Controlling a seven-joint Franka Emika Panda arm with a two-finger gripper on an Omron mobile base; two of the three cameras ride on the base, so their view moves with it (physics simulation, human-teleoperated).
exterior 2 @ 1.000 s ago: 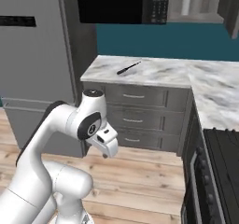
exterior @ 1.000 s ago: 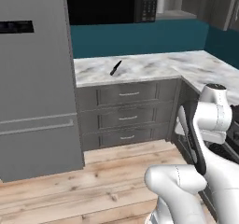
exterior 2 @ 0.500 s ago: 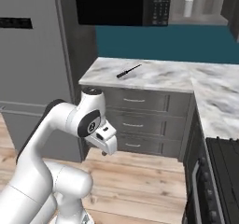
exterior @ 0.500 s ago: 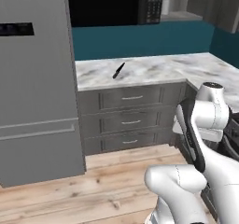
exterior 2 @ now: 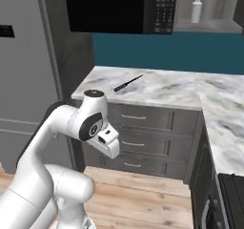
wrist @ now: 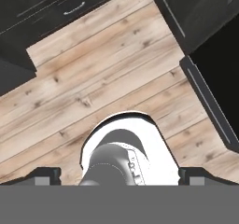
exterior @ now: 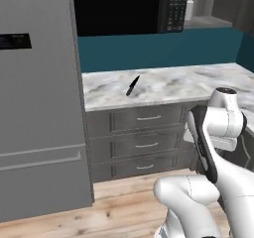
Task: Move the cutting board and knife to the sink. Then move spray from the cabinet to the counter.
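The slim all-dark kitchen knife, with a pointed black blade and dark grey handle, lies flat and diagonal on the white-grey marble-patterned countertop, near its left end and midway between front edge and back wall. The small pale grey-white spray bottle with a white trigger head stands upright on the light grey shelf of the open cabinet niche, beside the black microwave. The two-finger gripper points down at the wooden plank floor, its dark fingertips spread wide, holding nothing. Since the earlier frames both base views have shifted slightly, so the camera has moved; knife and bottle rest as before.
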